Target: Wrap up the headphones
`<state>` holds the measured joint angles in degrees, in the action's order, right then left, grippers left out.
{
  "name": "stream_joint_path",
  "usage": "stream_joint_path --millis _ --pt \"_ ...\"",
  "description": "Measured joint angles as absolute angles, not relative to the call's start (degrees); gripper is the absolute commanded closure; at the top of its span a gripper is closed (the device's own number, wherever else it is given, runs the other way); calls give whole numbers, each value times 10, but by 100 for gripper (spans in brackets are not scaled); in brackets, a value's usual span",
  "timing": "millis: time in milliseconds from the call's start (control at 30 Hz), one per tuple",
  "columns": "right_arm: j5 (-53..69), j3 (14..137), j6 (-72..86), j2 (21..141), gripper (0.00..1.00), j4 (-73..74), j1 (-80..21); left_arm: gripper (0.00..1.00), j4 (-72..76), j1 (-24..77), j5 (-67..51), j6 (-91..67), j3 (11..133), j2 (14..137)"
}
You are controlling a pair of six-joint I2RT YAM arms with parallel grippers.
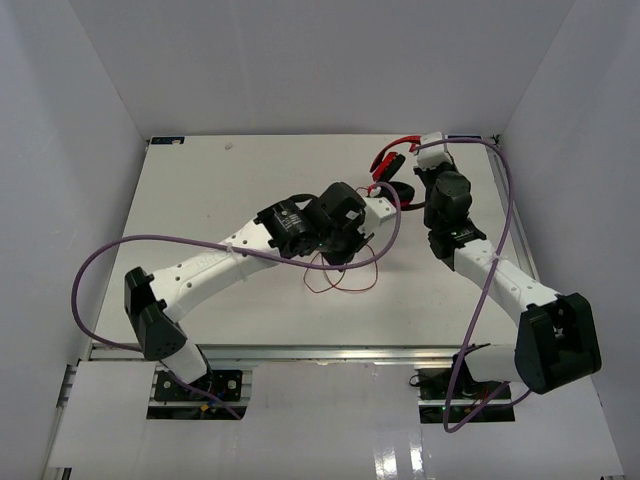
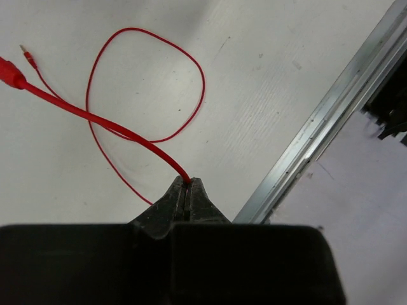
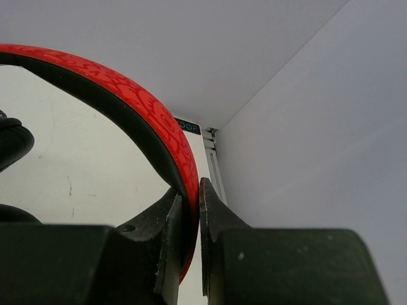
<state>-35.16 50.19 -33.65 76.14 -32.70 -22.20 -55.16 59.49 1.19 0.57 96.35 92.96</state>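
The headphones are up in the air over the white table's far right, near the back wall. The right gripper [image 3: 189,203] is closed on the headband [image 3: 146,114], a stiff arc, red outside and black inside. I judge it light and firm enough for a strong pinch there. The cable [image 2: 114,124] lies in loose loops at the middle of the table, and the left gripper [image 2: 188,190] is shut tight on it. It looks thin, soft and springy, so it may slip or uncoil. What seems its small plug [image 2: 25,52] lies free.
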Motion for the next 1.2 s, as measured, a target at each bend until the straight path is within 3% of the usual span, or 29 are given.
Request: stream_joint_path --millis 367,833,1200 --pt "-313 534 -292 773 92 -301 -257 100 -577 752 71 121 983 877" --pt "98 419 -320 677 92 -161 -270 100 -575 766 134 176 1085 810" --pt "344 479 -392 655 92 28 -269 100 -603 766 239 188 1072 789"
